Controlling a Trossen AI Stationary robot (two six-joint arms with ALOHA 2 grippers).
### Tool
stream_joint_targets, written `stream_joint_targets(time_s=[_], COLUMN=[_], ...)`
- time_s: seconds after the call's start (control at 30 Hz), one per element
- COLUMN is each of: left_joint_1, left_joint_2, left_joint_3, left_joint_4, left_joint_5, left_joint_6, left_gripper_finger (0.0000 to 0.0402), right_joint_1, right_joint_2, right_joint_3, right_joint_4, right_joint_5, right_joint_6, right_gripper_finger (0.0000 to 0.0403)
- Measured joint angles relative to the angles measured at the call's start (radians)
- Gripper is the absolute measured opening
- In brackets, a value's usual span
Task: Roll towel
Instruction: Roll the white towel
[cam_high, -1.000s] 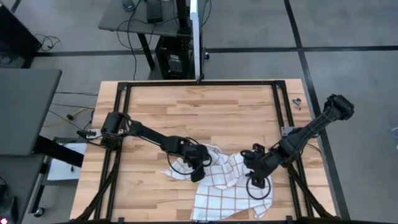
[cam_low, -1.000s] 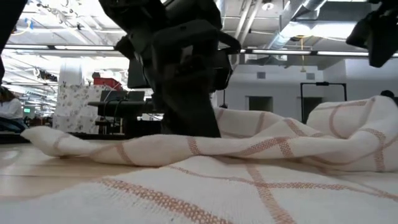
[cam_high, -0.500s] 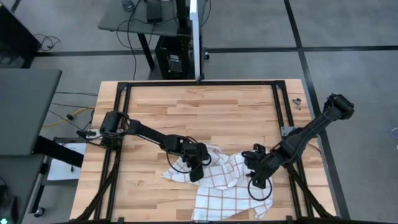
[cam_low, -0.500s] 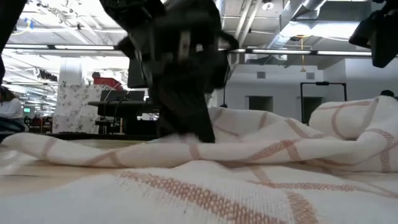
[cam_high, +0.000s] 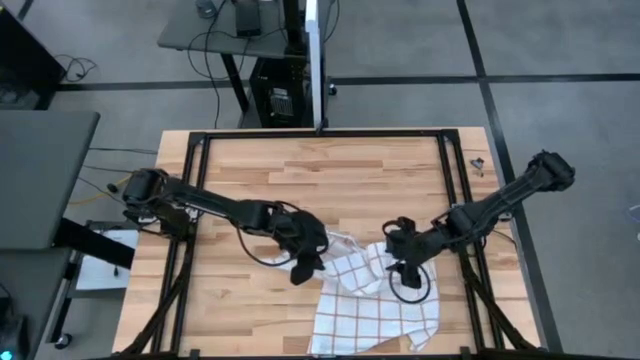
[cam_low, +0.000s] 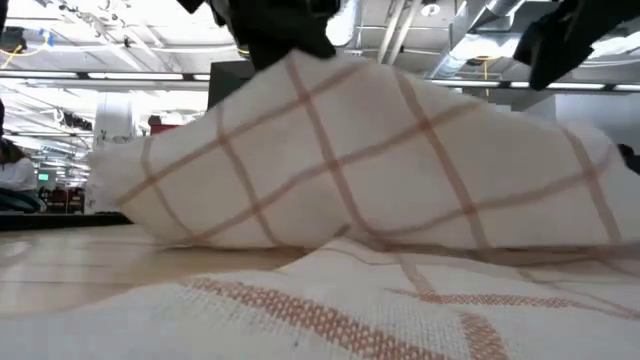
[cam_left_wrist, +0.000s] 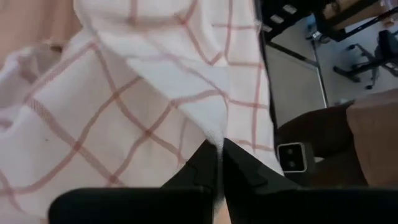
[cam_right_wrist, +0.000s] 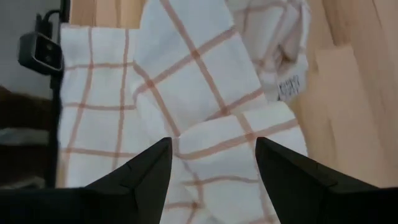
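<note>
Pinching towel (cam_left_wrist: 155, 93), left hand (cam_left_wrist: 219, 163) closed

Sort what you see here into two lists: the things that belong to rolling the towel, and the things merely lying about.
Belongs to the job:
- checked towel, crumpled at the table's near edge
- left gripper, shut on a towel edge, lifting it
- right gripper, open above the towel

Just lying about:
- small metal clip by the wooden table's far right corner
- grey desk beside the table
</note>
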Motion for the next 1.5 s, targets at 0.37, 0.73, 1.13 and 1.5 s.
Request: stream_joint_targets(time_s=[0.37,0.73,1.13,1.5], left_joint_1=[-0.027,-0.027,-0.026,-0.027], left_joint_2=[-0.015,-0.052,-0.055,-0.090], left_joint_3=[0.001,0.000,0.001,0.001], left_joint_4=[-0.007,-0.009,-0.013,-0.062], left_joint_5=[0.001,0.001,0.002,0.002], left_joint_6=[-0.003,-0.005,-0.007,-0.032], left_gripper_finger=[0.0000,0.0000,0.0000,0.0000], right_joint_1=[-0.309,-0.370,-0.362,-0.368], right_joint_2=[0.175,0.344,0.313,0.397], right_joint_3=[0.001,0.000,0.002,0.010], right_joint_4=[0.204,0.350,0.543,0.463], right_joint_5=[-0.325,-0.492,-0.543,-0.713], right_joint_6=[-0.241,-0.344,-0.329,-0.367], right_gripper_finger=[0.0223,0.0223,0.0223,0.0223])
